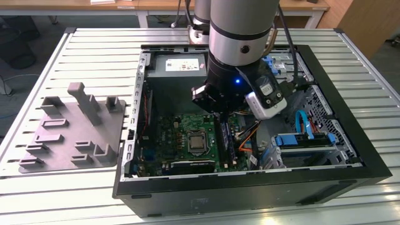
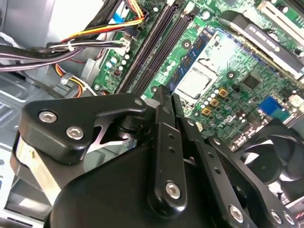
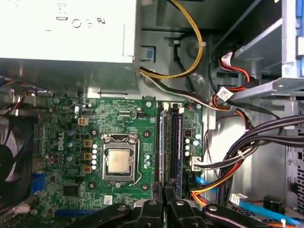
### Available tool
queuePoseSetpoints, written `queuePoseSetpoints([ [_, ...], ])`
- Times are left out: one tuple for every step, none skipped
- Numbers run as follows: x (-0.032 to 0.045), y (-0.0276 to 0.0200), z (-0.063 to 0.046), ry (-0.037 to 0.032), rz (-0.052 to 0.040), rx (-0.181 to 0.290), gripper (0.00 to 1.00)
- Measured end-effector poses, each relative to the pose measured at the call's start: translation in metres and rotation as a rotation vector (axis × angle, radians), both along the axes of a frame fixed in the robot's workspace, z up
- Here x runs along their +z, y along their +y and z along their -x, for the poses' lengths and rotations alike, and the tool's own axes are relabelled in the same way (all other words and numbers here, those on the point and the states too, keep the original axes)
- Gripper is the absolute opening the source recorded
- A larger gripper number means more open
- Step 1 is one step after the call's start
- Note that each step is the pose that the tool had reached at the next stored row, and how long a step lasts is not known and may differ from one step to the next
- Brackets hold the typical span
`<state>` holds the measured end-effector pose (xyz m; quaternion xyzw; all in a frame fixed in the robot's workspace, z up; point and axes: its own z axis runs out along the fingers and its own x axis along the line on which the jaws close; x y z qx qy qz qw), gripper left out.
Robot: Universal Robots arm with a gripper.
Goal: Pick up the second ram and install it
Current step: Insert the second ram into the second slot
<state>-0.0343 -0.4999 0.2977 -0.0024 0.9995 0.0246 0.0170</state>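
Slatted table point(image 1: 93, 51); hand point(image 3: 165, 187) above second ram point(image 1: 226, 140), case walls point(image 1: 250, 187) close.

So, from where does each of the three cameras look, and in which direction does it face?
Exterior view: off the arm, above the table, looking down into the open computer case; the arm reaches into it.
First wrist view: at the wrist, facing down past the gripper onto the motherboard.
Second wrist view: at the wrist, looking slantwise past the gripper's body to the memory slots.
Shared: both wrist views show the gripper, the memory slots and the processor.
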Motion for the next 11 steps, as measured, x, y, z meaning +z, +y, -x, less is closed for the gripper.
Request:
queuePoseSetpoints([
  [-0.0001,0.0000,0.0000,0.0000,0.0000,-0.008,0.14],
  [-0.0002,0.0000,0.0000,0.0000,0.0000,-0.017,0.14],
  [-0.0002,0.0000,0.0000,0.0000,0.0000,-0.025,0.14],
  [-0.0003,0.0000,0.0000,0.0000,0.0000,-0.033,0.14],
  [-0.0003,0.0000,0.0000,0.0000,0.0000,-0.040,0.14],
  [-0.0004,0.0000,0.0000,0.0000,0.0000,-0.046,0.14],
  [-0.0004,0.0000,0.0000,0.0000,0.0000,-0.049,0.14],
  [-0.0004,0.0000,0.0000,0.0000,0.0000,-0.050,0.14],
  [-0.0004,0.0000,0.0000,0.0000,0.0000,-0.050,0.14],
  [-0.0004,0.0000,0.0000,0.0000,-0.0001,-0.050,0.14],
  [-0.0004,0.0000,0.0000,0.0000,-0.0001,-0.051,0.14],
])
